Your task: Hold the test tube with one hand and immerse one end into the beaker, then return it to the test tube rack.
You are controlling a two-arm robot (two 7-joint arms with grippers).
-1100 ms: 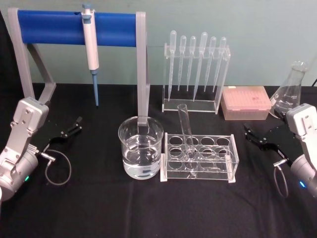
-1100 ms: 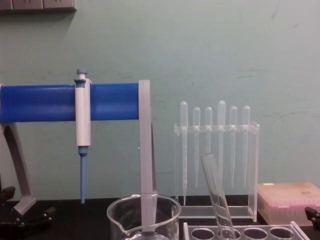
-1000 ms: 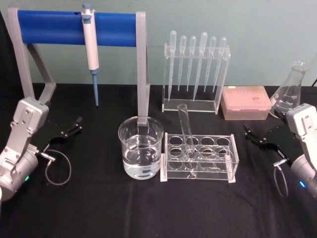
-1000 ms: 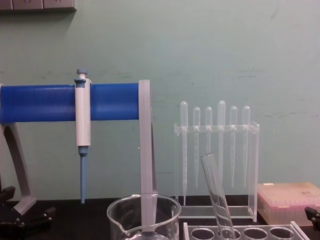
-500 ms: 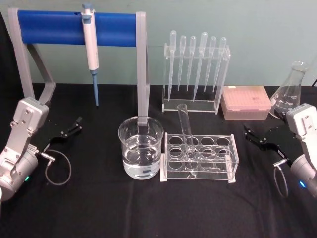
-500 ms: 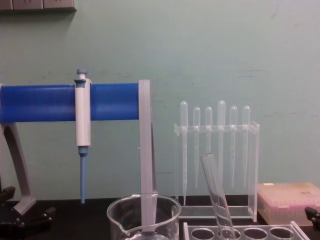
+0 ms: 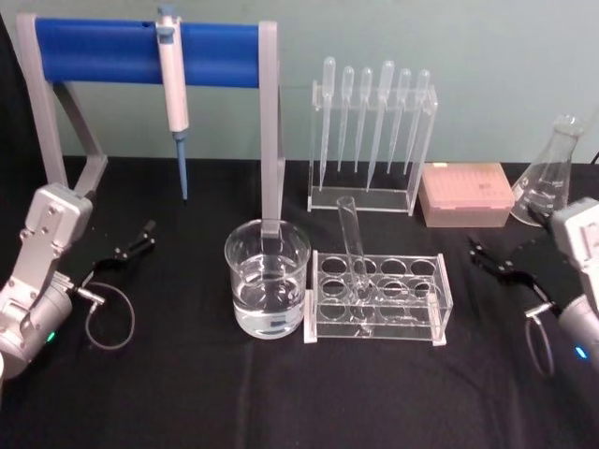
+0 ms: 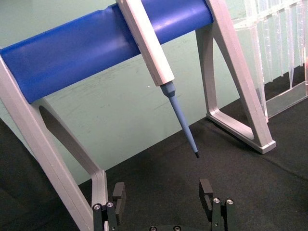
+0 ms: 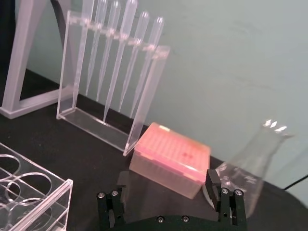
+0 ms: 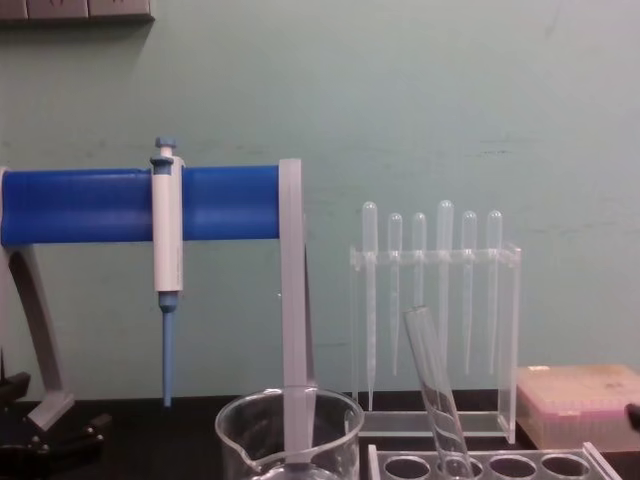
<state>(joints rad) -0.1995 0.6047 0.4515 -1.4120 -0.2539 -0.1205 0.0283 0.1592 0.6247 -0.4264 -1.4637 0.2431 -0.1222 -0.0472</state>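
You've yet to start: left gripper (image 8: 162, 186) and right gripper (image 9: 164, 186) gape empty, so grasp the tube (image 7: 353, 245) in the rack (image 7: 423, 329).

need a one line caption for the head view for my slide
The test tube leans in its rack beside the part-filled beaker, left gripper and right gripper open at the sides.

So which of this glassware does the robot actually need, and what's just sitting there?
Needed: test tube, leaning in the test tube rack; beaker beside it; left hand and right hand, open, out at either side.
Lying about: pipettor on its blue stand; pipettes; pink tip box; conical flask.
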